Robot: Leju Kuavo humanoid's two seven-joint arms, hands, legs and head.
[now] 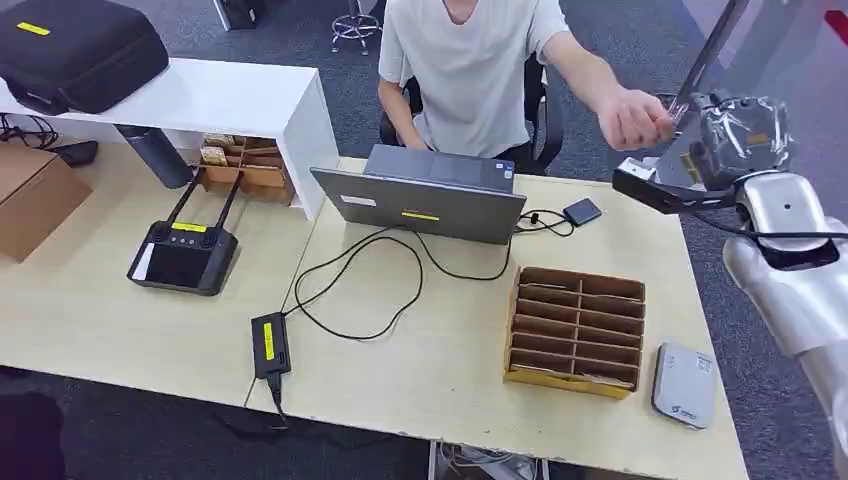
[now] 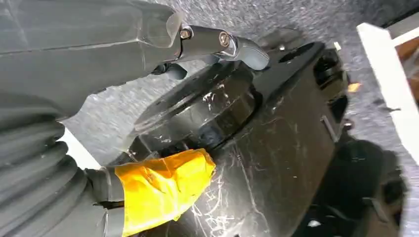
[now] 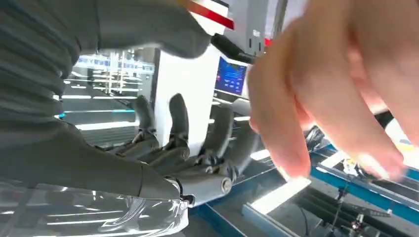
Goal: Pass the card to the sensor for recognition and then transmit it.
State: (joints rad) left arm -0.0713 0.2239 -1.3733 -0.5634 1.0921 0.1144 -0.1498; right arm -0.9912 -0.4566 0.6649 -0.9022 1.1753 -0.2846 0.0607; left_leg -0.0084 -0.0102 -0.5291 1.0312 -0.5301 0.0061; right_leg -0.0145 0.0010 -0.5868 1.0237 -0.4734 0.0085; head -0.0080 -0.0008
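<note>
R robot hand (image 3: pixel 188 148) raised, fingers apart, holding nothing; person's hand (image 1: pixel 635 118) right by it. L robot hand (image 2: pixel 197 44): grip state can't tell.

person's hand (image 3: pixel 341 84) blurred close to the lens, card not to be made out, person's head cut by head view's upper edge
</note>
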